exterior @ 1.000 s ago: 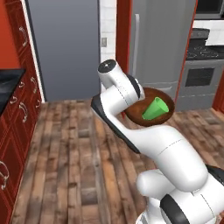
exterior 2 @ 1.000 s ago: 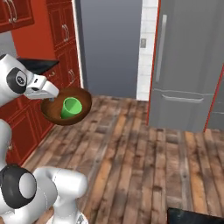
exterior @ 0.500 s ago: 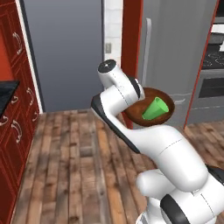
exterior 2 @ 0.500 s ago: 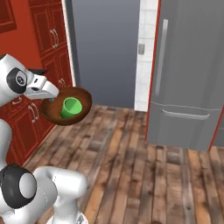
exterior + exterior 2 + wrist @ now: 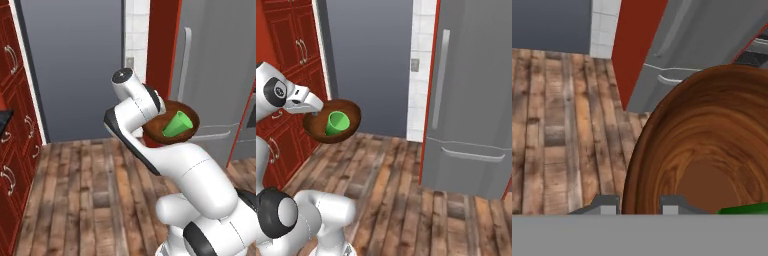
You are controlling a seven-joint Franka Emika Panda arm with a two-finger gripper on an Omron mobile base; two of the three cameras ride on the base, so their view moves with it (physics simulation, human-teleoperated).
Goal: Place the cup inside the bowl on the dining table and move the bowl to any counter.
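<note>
We see the wooden plank floor (image 5: 90, 200) spread across the near part of the scene, its brown boards running away from us toward the far wall. On it stand the red cabinets (image 5: 12, 150) along the left, a grey door (image 5: 368, 65) at the far end, a red panel (image 5: 161, 45) beside white tiles, and the grey fridge (image 5: 473, 95) on the right.

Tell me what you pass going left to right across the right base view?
Red cabinets → gripper → bowl holding the cup → grey door → white tiled wall strip → grey fridge.
</note>
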